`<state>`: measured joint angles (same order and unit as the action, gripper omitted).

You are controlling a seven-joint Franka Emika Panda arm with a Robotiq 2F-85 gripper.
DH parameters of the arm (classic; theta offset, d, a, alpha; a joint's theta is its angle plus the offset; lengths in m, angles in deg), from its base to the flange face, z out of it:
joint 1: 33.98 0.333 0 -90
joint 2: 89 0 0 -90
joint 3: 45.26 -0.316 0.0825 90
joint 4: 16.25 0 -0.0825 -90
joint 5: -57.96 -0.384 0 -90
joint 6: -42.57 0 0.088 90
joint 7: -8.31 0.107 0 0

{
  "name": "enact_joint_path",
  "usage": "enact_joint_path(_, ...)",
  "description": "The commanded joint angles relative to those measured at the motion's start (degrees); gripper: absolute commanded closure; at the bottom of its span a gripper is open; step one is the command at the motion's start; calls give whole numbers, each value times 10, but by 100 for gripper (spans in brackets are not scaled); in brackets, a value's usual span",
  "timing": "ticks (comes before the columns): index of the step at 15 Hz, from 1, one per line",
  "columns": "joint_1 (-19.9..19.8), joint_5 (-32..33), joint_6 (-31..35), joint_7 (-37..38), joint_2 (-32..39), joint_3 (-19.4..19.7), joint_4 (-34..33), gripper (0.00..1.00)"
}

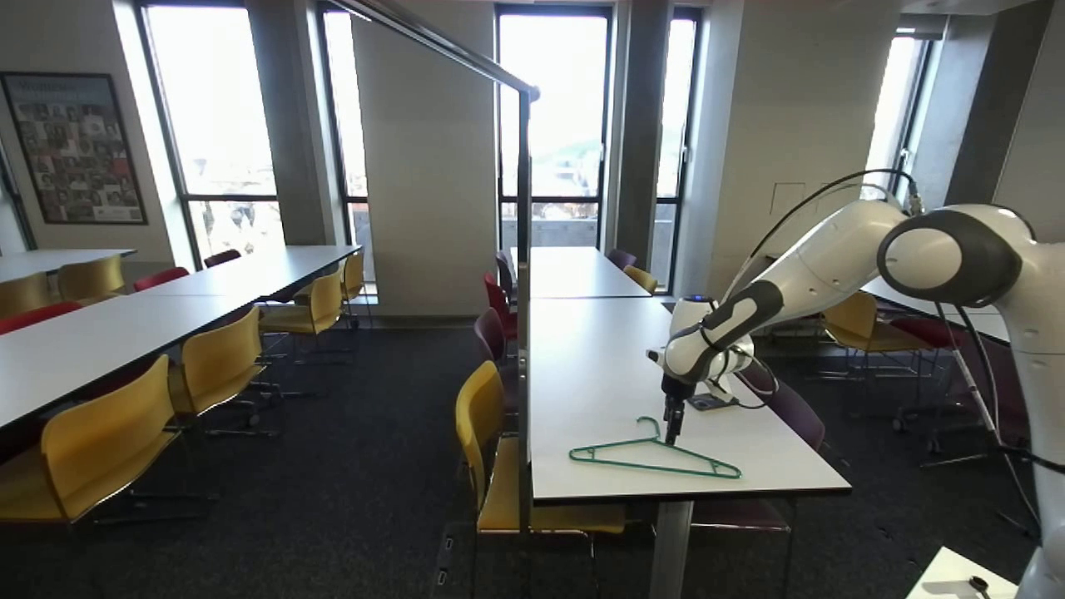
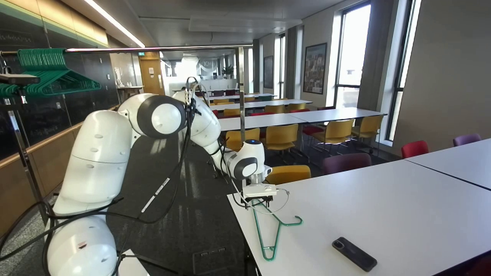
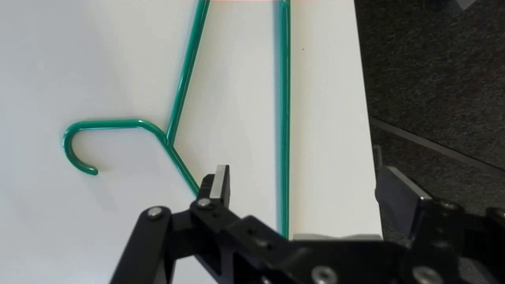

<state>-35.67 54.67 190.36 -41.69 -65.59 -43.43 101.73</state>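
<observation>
Seemingly lining up a grasp: the jaws stand wide apart over the green clothes hanger lying flat on the desk; the next move likely calls for lowering to the hanger.

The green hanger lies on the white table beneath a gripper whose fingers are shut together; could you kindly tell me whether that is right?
Not quite: the wrist view shows the gripper open, its fingers standing well apart. The green hanger does lie on the white table beneath it.
</observation>
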Motion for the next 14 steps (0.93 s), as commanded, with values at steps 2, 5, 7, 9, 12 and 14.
enact_joint_path(2,-6,67,40,67,55,-7,-35,0)
enact_joint_path(5,-9,97,37,89,84,-15,-53,0)
enact_joint_path(7,-14,103,29,88,99,-24,-66,0)
enact_joint_path(9,-14,108,26,88,112,-29,-75,0)
enact_joint_path(12,-12,115,27,93,126,-30,-88,0)
enact_joint_path(14,-11,116,28,98,135,-31,-96,0)
